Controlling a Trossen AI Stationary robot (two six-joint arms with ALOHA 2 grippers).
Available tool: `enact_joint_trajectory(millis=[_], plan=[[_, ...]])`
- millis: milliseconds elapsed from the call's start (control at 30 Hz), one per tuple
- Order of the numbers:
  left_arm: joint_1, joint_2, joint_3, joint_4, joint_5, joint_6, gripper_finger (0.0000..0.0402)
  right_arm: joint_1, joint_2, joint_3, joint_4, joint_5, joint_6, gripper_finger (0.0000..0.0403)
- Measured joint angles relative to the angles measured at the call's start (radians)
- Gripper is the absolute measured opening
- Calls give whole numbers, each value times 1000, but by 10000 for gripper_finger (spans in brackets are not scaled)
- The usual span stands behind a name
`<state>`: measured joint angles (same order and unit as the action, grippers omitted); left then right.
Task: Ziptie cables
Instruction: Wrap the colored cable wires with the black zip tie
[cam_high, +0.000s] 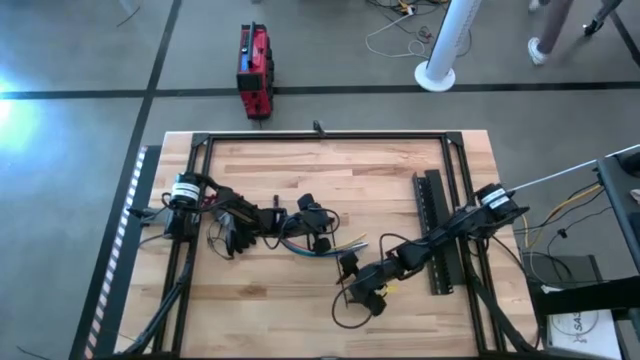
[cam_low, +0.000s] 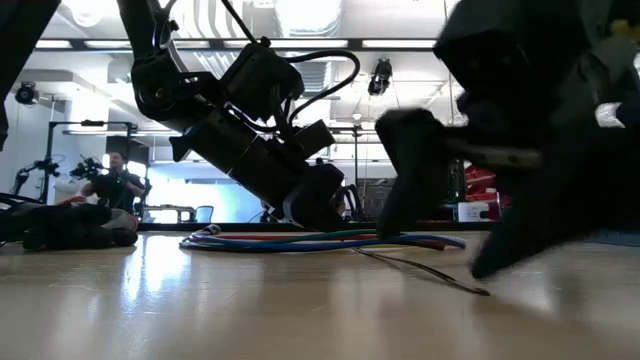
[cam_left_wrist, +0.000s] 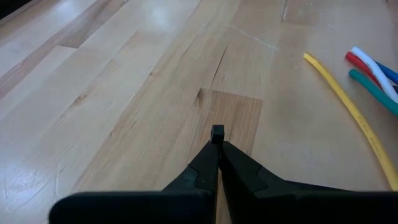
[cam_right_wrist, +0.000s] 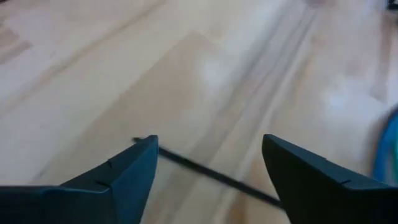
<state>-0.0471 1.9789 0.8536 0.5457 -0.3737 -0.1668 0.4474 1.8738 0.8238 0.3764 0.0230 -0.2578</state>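
Note:
The cables (cam_high: 300, 248) lie in a curve on the wooden table near its middle; their yellow, red, white and teal ends (cam_left_wrist: 367, 68) show in the left wrist view. The ziptie (cam_low: 420, 268), a thin black strip, runs along the table from the cables toward the near edge. My left gripper (cam_high: 320, 240) is shut, its tips down on the table beside the cables. My right gripper (cam_right_wrist: 208, 155) is open, low over the table, one finger on each side of the ziptie's strip (cam_right_wrist: 205, 174) without touching it. My left gripper pinches a small black block (cam_left_wrist: 216, 132), which looks like the ziptie's far end, between its two fingertips. The fingers slant down toward the table. The strip beyond the fingers lies on the table toward my right gripper.
A long wide black perforated bar (cam_high: 438, 235) lies at the table's right, under my right arm. Black frame rails (cam_high: 320, 135) run around the table's edges. A red device (cam_high: 255, 70) stands on the floor beyond the far edge. A person (cam_low: 110, 190) sits in the room behind.

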Motion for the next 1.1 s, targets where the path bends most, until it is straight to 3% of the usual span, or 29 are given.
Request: enact_joint_trajectory(millis=[200,467,867,1100], plan=[[0,0,0,0,0,0,0,6,25,2,10,16,-7,313],[-3,0,0,0,0,-4,0,3,21,3,-9,202,-87,309],[-4,0,0,0,-7,-8,0,47,-2,-1,36,104,29,317],[-3,0,0,3,-11,-23,0,52,72,0,141,157,77,321]])
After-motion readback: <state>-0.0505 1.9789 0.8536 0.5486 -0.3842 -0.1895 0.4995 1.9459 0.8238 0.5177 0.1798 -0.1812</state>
